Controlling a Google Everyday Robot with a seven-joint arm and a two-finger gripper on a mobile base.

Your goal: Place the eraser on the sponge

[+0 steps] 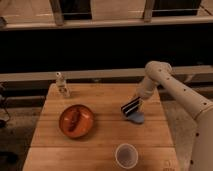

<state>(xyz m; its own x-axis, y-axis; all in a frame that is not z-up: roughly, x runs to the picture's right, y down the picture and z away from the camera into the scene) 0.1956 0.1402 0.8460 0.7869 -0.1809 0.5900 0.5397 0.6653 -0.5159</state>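
The eraser [130,107], a dark block with pale stripes, hangs tilted just over the left part of the light blue sponge [137,119] on the right side of the wooden table [105,100]. My gripper [135,101] comes down from the upper right and is shut on the eraser's upper end. The eraser's lower edge is at the sponge's top; I cannot tell whether they touch. Part of the sponge is hidden behind the eraser.
An orange plate [88,129] holding a brown food item [75,119] lies left of centre. A grey cup [126,155] stands near the front edge. A small pale figurine [62,84] stands at the back left. A pale railing runs behind the table.
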